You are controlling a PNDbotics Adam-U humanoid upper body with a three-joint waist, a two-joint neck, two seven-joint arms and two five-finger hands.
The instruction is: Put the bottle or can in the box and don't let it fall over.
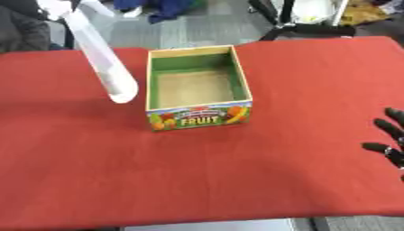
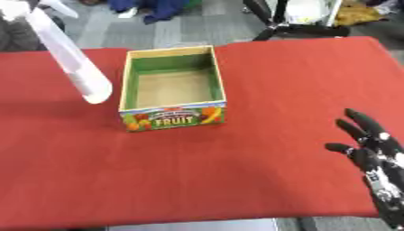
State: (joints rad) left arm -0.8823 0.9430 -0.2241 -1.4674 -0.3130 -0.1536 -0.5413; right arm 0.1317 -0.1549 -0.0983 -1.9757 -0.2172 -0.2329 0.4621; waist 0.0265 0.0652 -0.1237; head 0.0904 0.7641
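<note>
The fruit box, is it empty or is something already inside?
Empty. The fruit box stands open on the red table; only its bare floor and green inner walls show inside.

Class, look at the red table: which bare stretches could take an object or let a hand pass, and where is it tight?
Bare cloth lies in front of the fruit box, and between box and right hand. Tightest is left of the box, beside the tilted white bottle-like object.
</note>
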